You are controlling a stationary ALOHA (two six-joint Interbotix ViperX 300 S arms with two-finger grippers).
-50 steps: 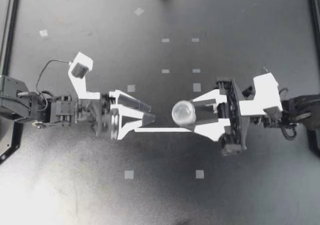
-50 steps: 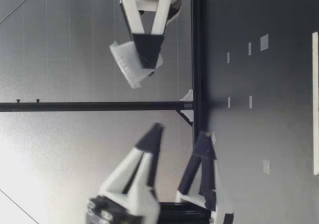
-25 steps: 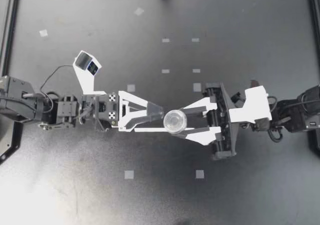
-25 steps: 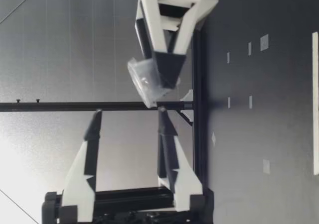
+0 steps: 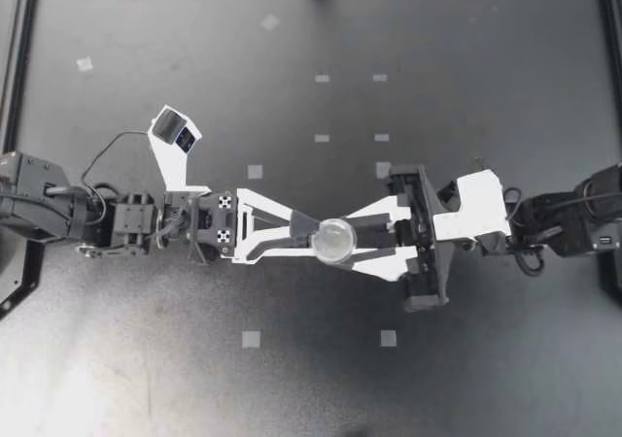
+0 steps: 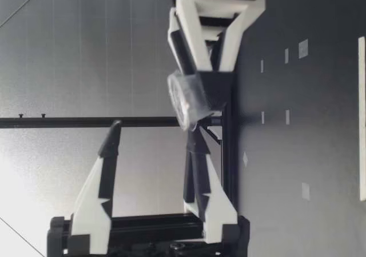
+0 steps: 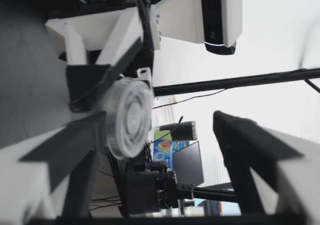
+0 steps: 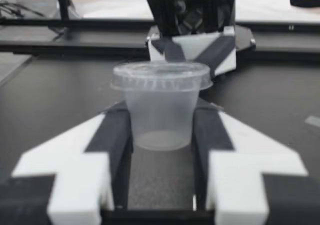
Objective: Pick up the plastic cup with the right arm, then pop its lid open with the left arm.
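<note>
Top view, centre of frame: small clear cup (image 5: 333, 239) with lid on, lifted clear of the dark table (image 5: 466, 87). Clamped on the cup from two sides: right end effector (image 5: 348, 241), at the end of an arm stretched in nearly level from the right edge, wrist angled slightly toward upper right. Opposite, from the left edge: left arm stretched out straight, left end effector (image 5: 313, 240) tip to tip with the right one at the cup. Pale tape squares (image 5: 251, 339) scattered over the table.

Low view: cup (image 6: 186, 100) above the table, lid uppermost, slightly tilted, gripped at its body by right end effector (image 6: 209, 91). Left end effector (image 6: 153, 132) spread wide, one finger high, the other low and just beside the cup.

Left wrist view: lid of cup (image 7: 127, 117) face-on, close against one finger, the other finger well apart from it; contact with the near finger not certain.

Right wrist view: cup (image 8: 161, 105) upright between the dark pads (image 8: 112, 135), both pressed against its sides; left end effector (image 8: 192, 50) just behind it.
</note>
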